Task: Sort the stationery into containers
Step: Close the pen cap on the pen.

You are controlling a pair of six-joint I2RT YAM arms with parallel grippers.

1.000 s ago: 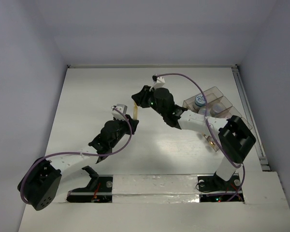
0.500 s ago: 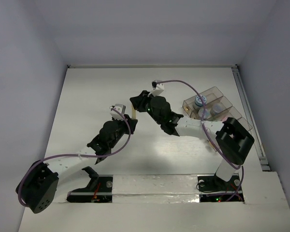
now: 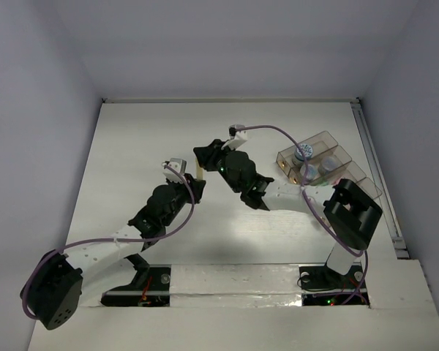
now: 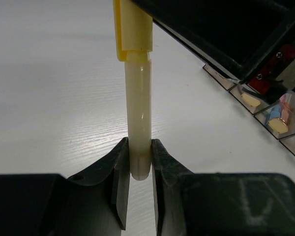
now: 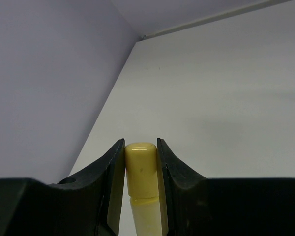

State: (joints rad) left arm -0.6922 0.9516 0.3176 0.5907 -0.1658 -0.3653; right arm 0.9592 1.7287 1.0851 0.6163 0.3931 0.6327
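– Left pincer (image 4: 139, 150) first: what has it got?

– Its jaws are nearly closed, pinching the blunt end of a cream-barrelled pen (image 4: 138, 98). The pen runs straight out from the fingers, held off the table (image 3: 146, 139).

– And the right pincer (image 5: 140, 147)?

– It stands a little wider and clamps the same pen at its other end, on the yellow cap (image 5: 141, 164). So the pen hangs between the two arms, left of the table's middle.

– What has changed in the last second?

– The two arms have carried the pen slightly further left, away from the tray. A second ago both the right fingers and the left ones already had it. Both ends are still gripped.

– What does that mean for the sorting?

– I judge it a handover or a regrip, perhaps a pull on the cap. I cannot tell which. The pen is not yet stowed.

– And the containers?

– The smoky organiser tray (image 3: 329, 139) sits well apart at the far right. It already holds a blue-white tub (image 3: 303, 151) and some small yellow erasers (image 4: 250, 100).

– The surface and the room?

– It is a glossy white wood-grain tabletop. Plain pale lilac-grey walls (image 3: 205, 44) close it in on three sides.
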